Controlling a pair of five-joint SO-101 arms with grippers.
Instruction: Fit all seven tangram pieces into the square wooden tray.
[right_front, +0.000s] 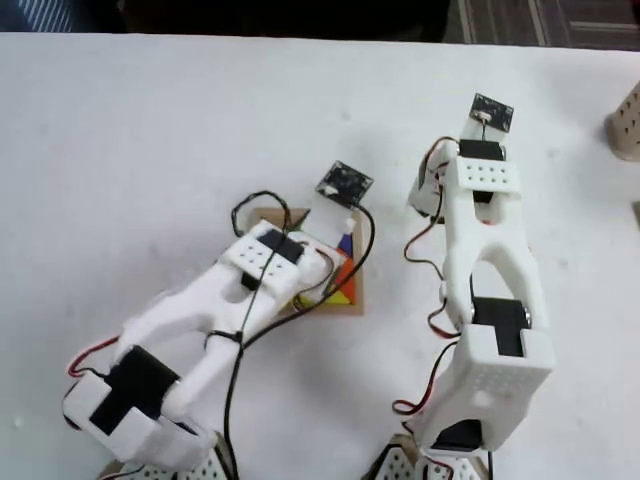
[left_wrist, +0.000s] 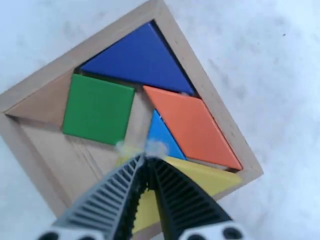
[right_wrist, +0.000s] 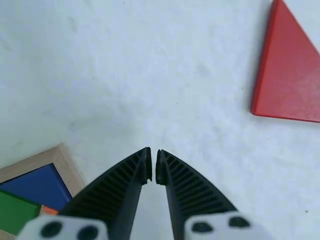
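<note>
Over the square wooden tray (left_wrist: 209, 95), the left wrist view shows five seated pieces: large blue triangle (left_wrist: 140, 57), small blue triangle (left_wrist: 164, 140), green square (left_wrist: 97, 109), orange parallelogram (left_wrist: 192, 127) and yellow piece (left_wrist: 205, 180), under the closed, empty left pincer (left_wrist: 146, 159). Seen from high, the left arm (right_front: 230, 300) hides most of them; the right wrist view adds one red triangle (right_wrist: 290, 75) on the white bench (right_front: 150, 130) near the closed, empty right pincer (right_wrist: 153, 165).

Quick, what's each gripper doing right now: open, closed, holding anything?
Left gripper: closed, holding nothing, over the yellow piece.
Right gripper: closed, holding nothing, over the table.
</note>
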